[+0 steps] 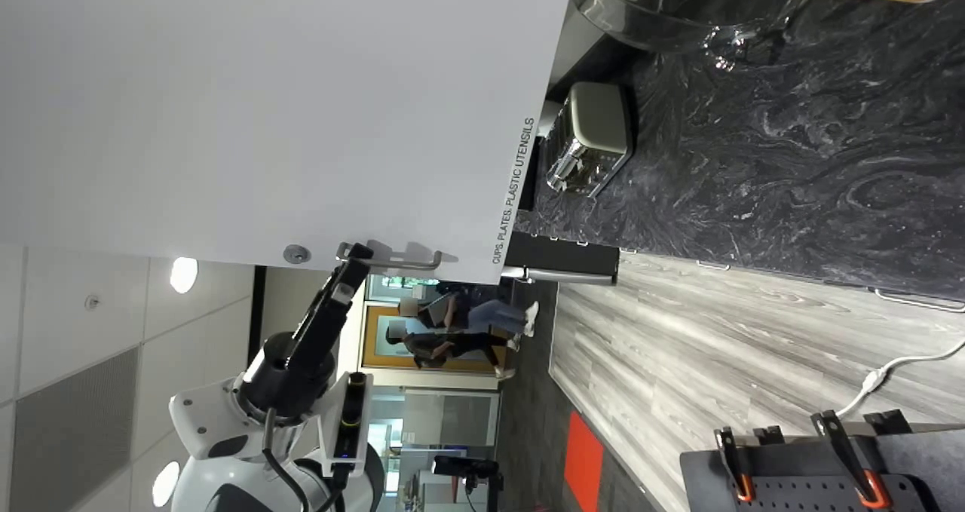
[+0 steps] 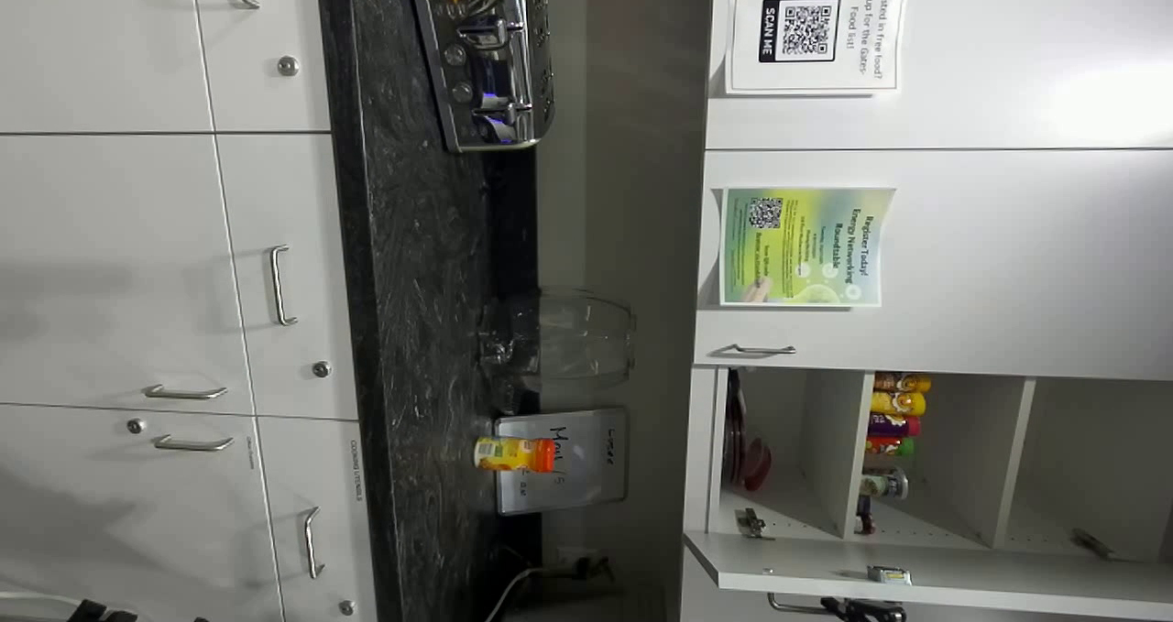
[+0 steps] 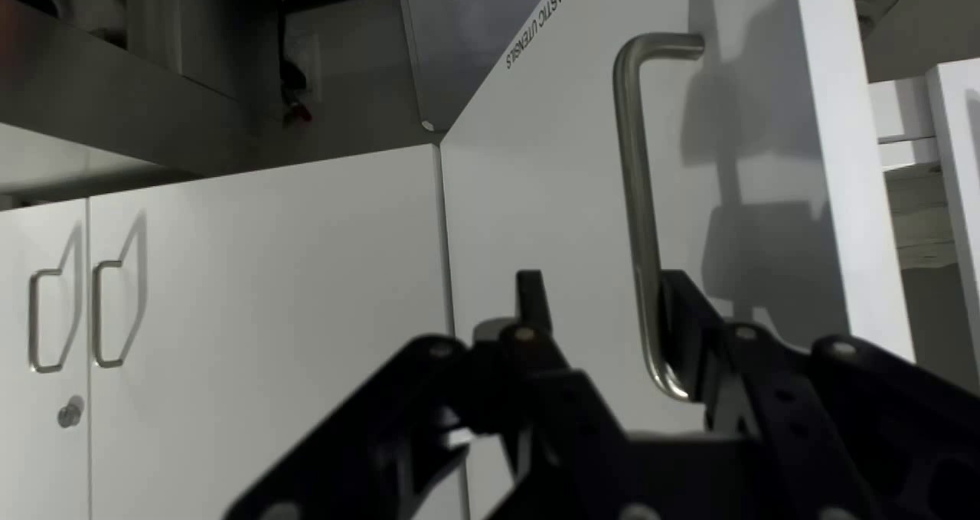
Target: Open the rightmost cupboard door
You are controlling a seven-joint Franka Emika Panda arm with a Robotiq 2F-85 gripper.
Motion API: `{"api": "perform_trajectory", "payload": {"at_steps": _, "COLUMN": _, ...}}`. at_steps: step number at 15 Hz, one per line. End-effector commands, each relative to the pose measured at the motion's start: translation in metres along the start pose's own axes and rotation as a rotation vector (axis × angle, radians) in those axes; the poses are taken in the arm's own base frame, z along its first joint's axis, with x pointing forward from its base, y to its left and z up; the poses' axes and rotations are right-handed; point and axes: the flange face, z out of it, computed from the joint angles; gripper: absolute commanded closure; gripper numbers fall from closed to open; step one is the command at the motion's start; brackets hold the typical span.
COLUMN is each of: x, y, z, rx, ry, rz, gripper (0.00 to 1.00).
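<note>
The cupboard door is a large white panel [image 1: 286, 112] with the words "CUPS, PLATES, PLASTIC UTENSILS". It stands swung open; in an exterior view its inner side and edge [image 2: 825, 572] show beside open shelves. Its silver bar handle [image 1: 403, 263] and round lock [image 1: 296, 253] are near its free edge. In the wrist view the handle [image 3: 635, 160] lies between the fingers of my gripper [image 3: 605, 286]. The right finger is against or very near the bar; the left finger is apart from it. My gripper also shows at the handle in both exterior views [image 1: 358, 256] [image 2: 861, 609].
The open cupboard holds shelves [image 2: 857, 457] with spice bottles [image 2: 898, 402] and red dishes [image 2: 756, 462]. Below, a dark counter [image 1: 754, 157] bears a toaster [image 1: 599, 124], a glass dispenser [image 2: 586, 338] and a yellow-orange bottle [image 2: 513, 454]. Closed white doors [image 3: 306, 275] adjoin. People [image 1: 452, 338] stand far back.
</note>
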Motion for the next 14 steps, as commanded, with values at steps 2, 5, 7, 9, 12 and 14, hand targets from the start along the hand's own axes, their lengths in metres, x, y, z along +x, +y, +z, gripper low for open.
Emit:
{"api": "perform_trajectory", "payload": {"at_steps": 2, "x": 0.050, "y": 0.062, "z": 0.009, "rx": -0.137, "ry": 0.020, "rz": 0.096, "gripper": 0.17}}
{"api": "perform_trajectory", "payload": {"at_steps": 5, "x": 0.050, "y": 0.065, "z": 0.003, "rx": -0.137, "ry": 0.004, "rz": 0.112, "gripper": 0.00}}
{"api": "perform_trajectory", "payload": {"at_steps": 7, "x": 0.051, "y": 0.065, "z": 0.000, "rx": -0.122, "ry": -0.021, "rz": 0.100, "gripper": 0.00}}
{"api": "perform_trajectory", "payload": {"at_steps": 9, "x": 0.053, "y": 0.066, "z": -0.003, "rx": -0.111, "ry": -0.033, "rz": 0.089, "gripper": 0.00}}
{"api": "perform_trajectory", "payload": {"at_steps": 12, "x": 0.054, "y": 0.066, "z": -0.011, "rx": -0.083, "ry": -0.038, "rz": 0.075, "gripper": 0.00}}
{"api": "perform_trajectory", "payload": {"at_steps": 14, "x": 0.055, "y": 0.068, "z": -0.017, "rx": -0.044, "ry": -0.044, "rz": 0.066, "gripper": 0.00}}
